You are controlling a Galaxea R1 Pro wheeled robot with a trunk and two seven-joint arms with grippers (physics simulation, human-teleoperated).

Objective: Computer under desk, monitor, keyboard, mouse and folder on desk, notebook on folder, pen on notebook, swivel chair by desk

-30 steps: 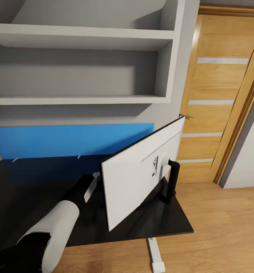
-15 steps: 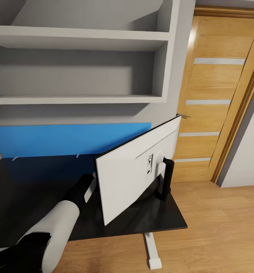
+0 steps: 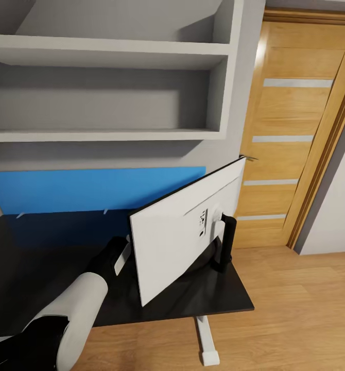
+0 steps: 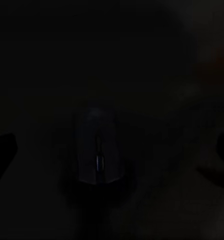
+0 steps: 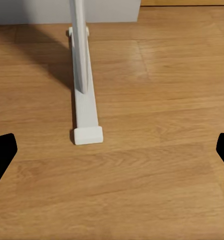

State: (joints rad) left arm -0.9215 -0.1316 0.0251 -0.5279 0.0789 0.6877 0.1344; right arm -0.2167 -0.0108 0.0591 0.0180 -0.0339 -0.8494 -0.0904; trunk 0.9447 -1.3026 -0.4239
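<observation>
- Head view, lower centre of frame: monitor [image 3: 185,232], white back panel facing the camera, standing on the right part of the black desk [image 3: 38,268] on a black stand [image 3: 225,245], turned at an angle.
- Lower left of frame: left arm [image 3: 74,309], white and black, reaching across the desk to the monitor's left edge; left hand [image 3: 122,255] just beside or touching that edge, its opening hidden, so grip cannot be told.
- Middle left: blue panel [image 3: 95,188] along the desk's back edge.
- Upper left: grey shelves [image 3: 105,93] on the wall.
- Right of frame: wooden door [image 3: 291,134]; wooden floor [image 3: 306,309] below it.
- Bottom centre: white desk foot [image 3: 207,340] on the floor.
- Left wrist view: almost wholly dark; a computer mouse faintly visible.
- Right wrist view: white desk foot [image 5: 85,110] on the wooden floor [image 5: 157,165]; right hand's fingertips [image 5: 1,152] at opposite frame edges, spread wide, holding nothing.
</observation>
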